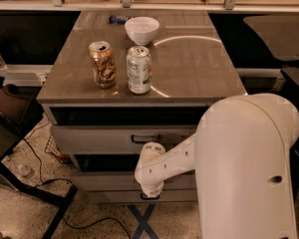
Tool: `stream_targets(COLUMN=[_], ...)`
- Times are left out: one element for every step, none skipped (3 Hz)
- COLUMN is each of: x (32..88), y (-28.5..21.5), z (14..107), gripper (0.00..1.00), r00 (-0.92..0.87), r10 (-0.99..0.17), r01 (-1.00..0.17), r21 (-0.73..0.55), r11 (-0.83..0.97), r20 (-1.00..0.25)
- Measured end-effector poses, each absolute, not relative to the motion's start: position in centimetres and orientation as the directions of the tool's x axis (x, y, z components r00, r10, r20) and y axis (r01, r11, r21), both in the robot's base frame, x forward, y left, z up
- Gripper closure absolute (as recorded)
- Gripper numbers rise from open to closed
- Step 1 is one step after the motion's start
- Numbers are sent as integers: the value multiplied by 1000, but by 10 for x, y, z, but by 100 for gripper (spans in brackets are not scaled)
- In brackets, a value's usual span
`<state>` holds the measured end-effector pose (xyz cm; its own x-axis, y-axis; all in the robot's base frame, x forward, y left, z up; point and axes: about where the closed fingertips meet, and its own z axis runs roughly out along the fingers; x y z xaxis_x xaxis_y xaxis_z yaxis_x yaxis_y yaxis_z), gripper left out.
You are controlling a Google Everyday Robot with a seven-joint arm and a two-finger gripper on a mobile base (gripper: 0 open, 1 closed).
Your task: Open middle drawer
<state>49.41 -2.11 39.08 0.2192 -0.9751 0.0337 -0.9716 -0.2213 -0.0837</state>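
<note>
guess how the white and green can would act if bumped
The white and green can stands upright, tall and narrow, so a bump would probably tip it, then it may roll. It looks like thin smooth metal: likely stiff, perhaps slippery. The gripper is down in front of the drawers, well below it.

The arm [249, 168], cut off by the lower edge, covers the right part of the middle drawer [104, 180] and its handle. The gripper [149, 195] sits low before the drawers, nearly all hidden under the wrist [150, 171]. A dark object [118, 19] behind the bowl [142, 29] is too blurred to name.
</note>
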Motion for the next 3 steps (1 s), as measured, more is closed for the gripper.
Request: stream_targets(x=[494, 494, 494], y=[-21, -21, -21], z=[394, 394, 394], gripper=[100, 100, 100], r00=[219, 219, 219], r10=[-975, -975, -975], r01=[-972, -972, -972], r21=[-84, -84, -84], r11=[-221, -221, -221], r20=[34, 34, 34])
